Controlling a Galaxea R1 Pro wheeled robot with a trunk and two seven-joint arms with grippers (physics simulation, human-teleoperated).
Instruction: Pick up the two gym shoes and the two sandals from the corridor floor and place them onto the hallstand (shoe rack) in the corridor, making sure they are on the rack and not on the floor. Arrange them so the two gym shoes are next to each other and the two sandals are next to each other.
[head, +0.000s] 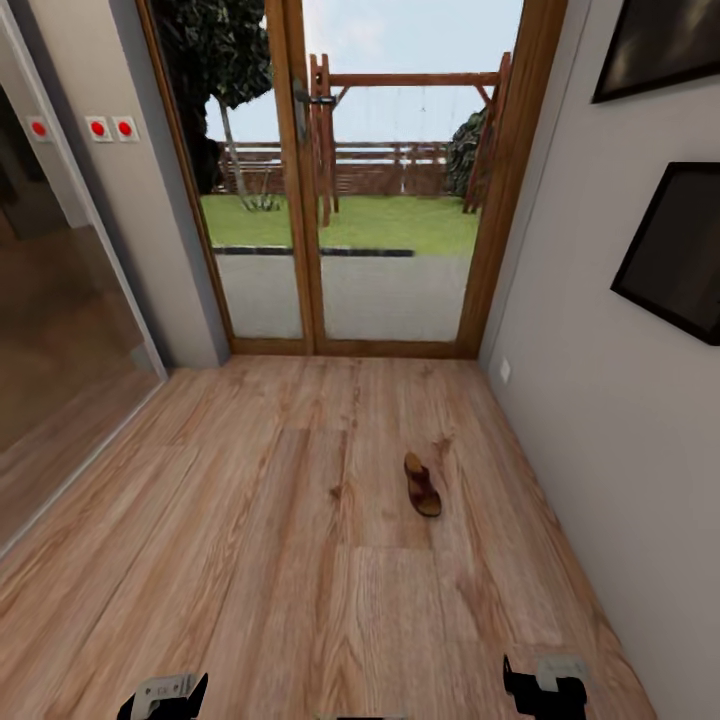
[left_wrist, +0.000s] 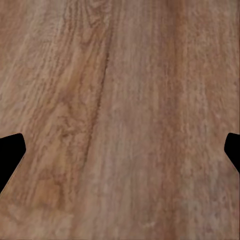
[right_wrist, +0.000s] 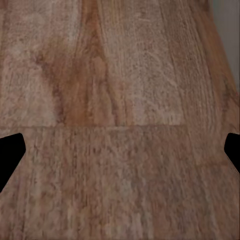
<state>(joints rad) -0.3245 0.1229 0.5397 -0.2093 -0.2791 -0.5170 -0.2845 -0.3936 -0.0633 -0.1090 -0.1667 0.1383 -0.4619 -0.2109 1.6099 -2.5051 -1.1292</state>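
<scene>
1 dark-brown sandal (head: 422, 485) lies flat on the wood floor (head: 250, 520), right of the middle of the corridor and near the grey right wall (head: 600, 450). Its length runs roughly toward the glass door (head: 350, 180) at the far end, and nothing touches it.

The left pincer (head: 165, 695) sits at the lower edge of the head view, left of centre; the right pincer (head: 545, 685) sits at the lower edge on the right. Both are well apart from the sandal and low over the planks. In the left wrist view the 2 dark fingertips (left_wrist: 10, 155) stand at opposite edges with bare floor (left_wrist: 120, 120) between them, so the left pincer is spread wide and empty. The right wrist view gives the same: fingertips (right_wrist: 10, 155) far apart, planks (right_wrist: 120, 150) between, a strip of grey wall (right_wrist: 227, 30) at one corner, so the right pincer is released too.

Beyond the door are a lawn (head: 380, 220) and a wooden swing frame (head: 410, 120). 2 dark frames (head: 675, 250) hang on the right wall; 3 red-dotted switches (head: 98, 128) sit on the left.
</scene>
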